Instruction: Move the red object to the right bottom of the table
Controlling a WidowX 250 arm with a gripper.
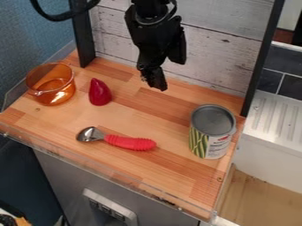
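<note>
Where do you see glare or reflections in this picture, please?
Camera view: bright glints on the red-handled spoon's metal bowl and inside the transparent orange pot; the tin can's lid looks duller.

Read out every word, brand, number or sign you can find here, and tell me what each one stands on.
No text can be read.
Can: print on its label, too small to read.
Pale panel on the grey cabinet: any marks too small to make out.
</note>
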